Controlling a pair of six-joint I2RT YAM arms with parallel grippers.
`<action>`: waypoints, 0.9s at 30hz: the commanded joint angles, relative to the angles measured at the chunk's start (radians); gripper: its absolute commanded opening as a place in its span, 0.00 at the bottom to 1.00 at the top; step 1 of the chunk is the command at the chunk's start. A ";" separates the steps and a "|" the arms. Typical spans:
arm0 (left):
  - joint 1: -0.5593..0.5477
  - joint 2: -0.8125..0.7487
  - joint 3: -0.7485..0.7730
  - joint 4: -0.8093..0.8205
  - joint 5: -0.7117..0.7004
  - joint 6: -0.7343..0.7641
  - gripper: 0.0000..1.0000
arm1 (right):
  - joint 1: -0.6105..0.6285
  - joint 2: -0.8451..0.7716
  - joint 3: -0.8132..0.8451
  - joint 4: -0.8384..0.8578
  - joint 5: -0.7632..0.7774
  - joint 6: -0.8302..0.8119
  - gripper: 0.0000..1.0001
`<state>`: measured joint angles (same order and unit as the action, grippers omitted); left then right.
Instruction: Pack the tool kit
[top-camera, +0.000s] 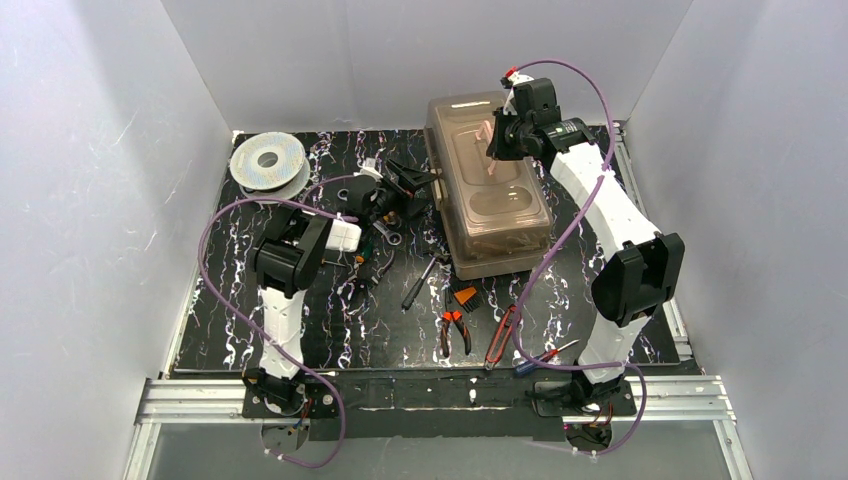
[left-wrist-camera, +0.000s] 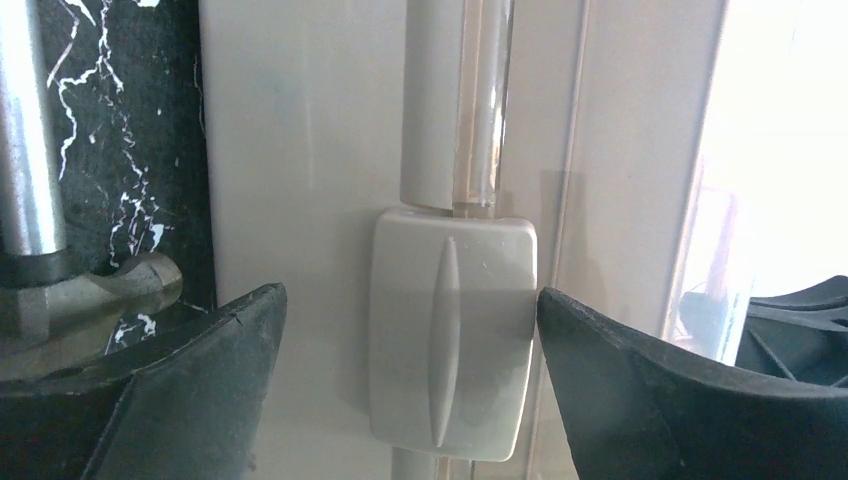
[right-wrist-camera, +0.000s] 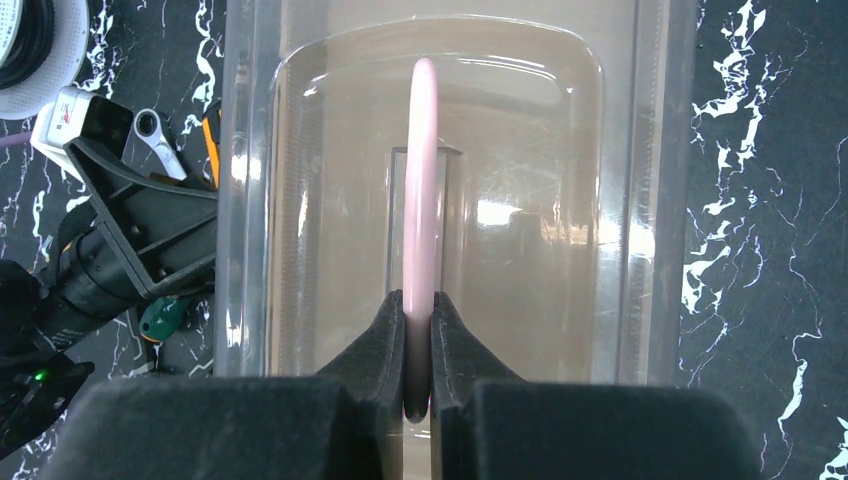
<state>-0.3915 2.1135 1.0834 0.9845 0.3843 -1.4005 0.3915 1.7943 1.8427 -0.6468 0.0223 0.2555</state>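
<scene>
Right end effector (right-wrist-camera: 418, 305) clenches the pink handle (right-wrist-camera: 422, 150) of the tool kit (top-camera: 480, 210); left end effector (left-wrist-camera: 412, 295) gapes, latch (left-wrist-camera: 450, 345) between its jaws; pliers (top-camera: 455, 325) lie unpacked on the tabletop (top-camera: 330, 330) nearby

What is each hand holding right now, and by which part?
The right hand pinches the toolbox by its pink handle. The left hand holds nothing, open astride the latch.

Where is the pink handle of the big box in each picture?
Top view: the thin pink plastic handle is upper middle, atop the big beige plastic toolbox.
Left wrist view: not in it.
Right wrist view: a thin line down the centre, pinched by the right claw.
Shared landmark: that toolbox, seen in all three.
</scene>
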 joint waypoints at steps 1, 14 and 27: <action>-0.036 0.031 0.049 0.101 -0.003 -0.080 0.91 | -0.003 -0.016 0.000 0.041 -0.048 -0.001 0.01; -0.066 0.048 0.025 0.431 -0.077 -0.372 0.66 | -0.004 -0.007 0.000 0.037 -0.068 0.016 0.01; -0.066 -0.010 0.004 0.478 -0.075 -0.378 0.48 | -0.004 -0.008 0.000 0.019 -0.060 0.027 0.01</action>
<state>-0.4297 2.2078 1.0679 1.2480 0.2657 -1.7367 0.3790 1.7943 1.8427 -0.6498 -0.0036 0.2619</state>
